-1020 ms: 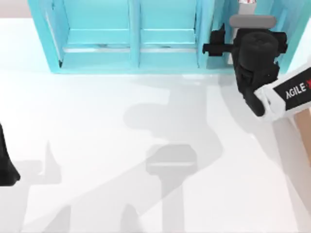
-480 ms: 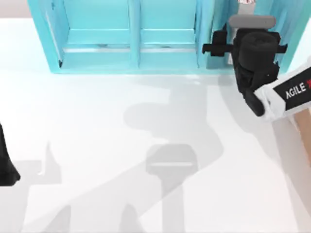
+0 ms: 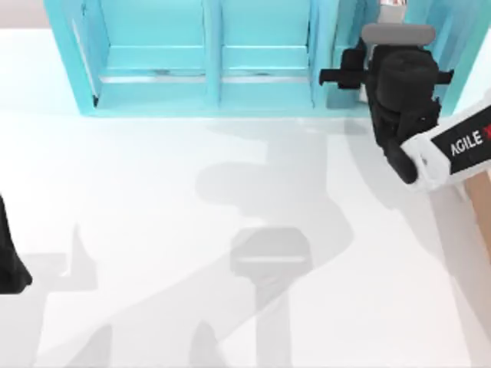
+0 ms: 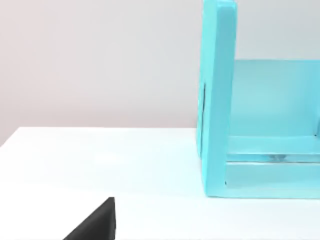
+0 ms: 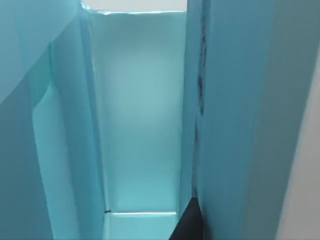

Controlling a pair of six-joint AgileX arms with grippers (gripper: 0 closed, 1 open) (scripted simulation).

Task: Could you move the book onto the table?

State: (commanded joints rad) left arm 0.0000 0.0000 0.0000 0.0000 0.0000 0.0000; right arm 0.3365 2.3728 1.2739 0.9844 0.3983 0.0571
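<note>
My right gripper (image 3: 342,75) reaches into the right-hand compartment of the light-blue shelf unit (image 3: 207,84) at the back of the white table (image 3: 153,215). In the right wrist view a dark tip of that gripper (image 5: 189,226) sits low against a darker teal-blue upright face (image 5: 230,110), which looks like the book's cover. A thin dark seam runs between that face and the paler shelf wall. Whether the gripper touches the book cannot be told. My left arm (image 3: 9,261) is parked at the table's left edge.
The shelf unit's two other compartments (image 3: 261,46) are open at the front. Its left end wall (image 4: 217,100) stands on the table in the left wrist view. A tan wooden box (image 3: 479,207) sits at the right edge, under my right arm.
My right gripper has closed slightly inside the shelf compartment. The left arm has not moved.
</note>
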